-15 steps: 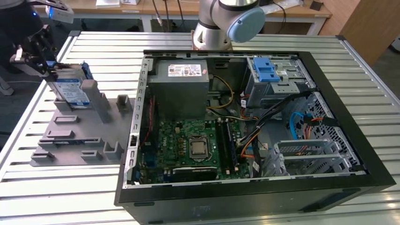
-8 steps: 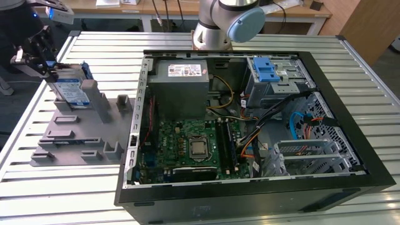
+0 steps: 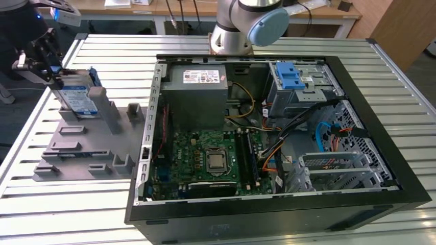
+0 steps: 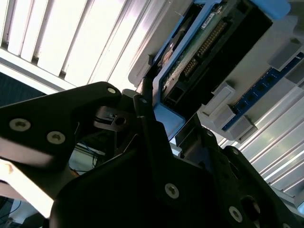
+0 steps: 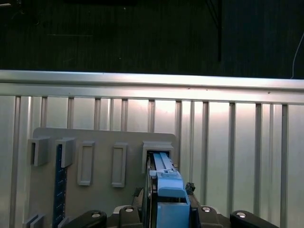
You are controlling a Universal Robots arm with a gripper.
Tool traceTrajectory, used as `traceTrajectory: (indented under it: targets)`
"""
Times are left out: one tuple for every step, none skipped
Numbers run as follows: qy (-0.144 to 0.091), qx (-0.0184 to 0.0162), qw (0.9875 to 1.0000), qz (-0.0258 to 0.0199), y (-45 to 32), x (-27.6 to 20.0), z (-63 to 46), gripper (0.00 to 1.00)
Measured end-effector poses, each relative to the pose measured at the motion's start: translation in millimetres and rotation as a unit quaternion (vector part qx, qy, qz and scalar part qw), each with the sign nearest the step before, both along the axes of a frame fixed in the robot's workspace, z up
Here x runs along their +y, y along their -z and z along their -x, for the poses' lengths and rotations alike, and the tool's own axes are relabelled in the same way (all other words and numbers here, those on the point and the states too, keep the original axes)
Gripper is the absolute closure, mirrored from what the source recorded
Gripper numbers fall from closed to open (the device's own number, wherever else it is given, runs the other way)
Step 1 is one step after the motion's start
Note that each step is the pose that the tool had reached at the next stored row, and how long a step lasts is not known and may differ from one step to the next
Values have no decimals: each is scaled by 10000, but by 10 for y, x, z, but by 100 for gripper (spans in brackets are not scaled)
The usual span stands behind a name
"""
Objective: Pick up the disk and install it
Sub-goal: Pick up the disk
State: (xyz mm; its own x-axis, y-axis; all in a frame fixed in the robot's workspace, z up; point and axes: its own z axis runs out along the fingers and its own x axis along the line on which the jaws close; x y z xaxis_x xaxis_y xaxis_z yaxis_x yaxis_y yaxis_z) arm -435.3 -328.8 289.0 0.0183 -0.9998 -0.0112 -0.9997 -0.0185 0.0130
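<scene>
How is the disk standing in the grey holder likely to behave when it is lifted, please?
The disk looks like a rigid metal slab, so it should stay stiff and probably feel heavy for its size. It stands on edge in the grey holder, so it may tip once free. Its exposed connector pins suggest gentle handling.

Am counting on the table (image 3: 395, 102): one disk (image 3: 75, 99), one open computer case (image 3: 272, 219), one grey holder plate (image 3: 78, 148), two robot arms (image 3: 235, 30).

On a slatted metal table (image 3: 68, 214), a black gripper (image 3: 54, 79) sits at the upper end of the disk (image 3: 76, 101), which stands upright in a grey holder tray (image 3: 89, 148) beside an open computer case (image 3: 272, 217).
</scene>
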Motion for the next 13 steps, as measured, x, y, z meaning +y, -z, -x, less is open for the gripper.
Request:
traceTrajectory:
  targets:
    - [0, 0, 10000, 0, 1, 0, 0, 55]
    - [0, 0, 10000, 0, 2, 0, 0, 56]
    - [0, 0, 10000, 1, 2, 0, 0, 56]
    - [0, -1, 10000, 0, 2, 0, 0, 56]
    - [0, -1, 10000, 0, 3, 0, 0, 63]
    - [1, -1, 10000, -1, 3, -1, 1, 63]
    - [1, -1, 10000, -1, 3, -3, 1, 63]
    - [1, -2, 10000, 0, 3, -6, 1, 63]
    - [4, -2, 10000, 0, 4, -7, 0, 63]
    - [14, -2, 10000, 0, 3, -7, 0, 63]
    - [37, -1, 10000, 2, 3, -8, 0, 63]
    - [70, -1, 10000, 5, 3, -8, 0, 63]
    - [122, -1, 9999, 8, 3, -8, 0, 63]
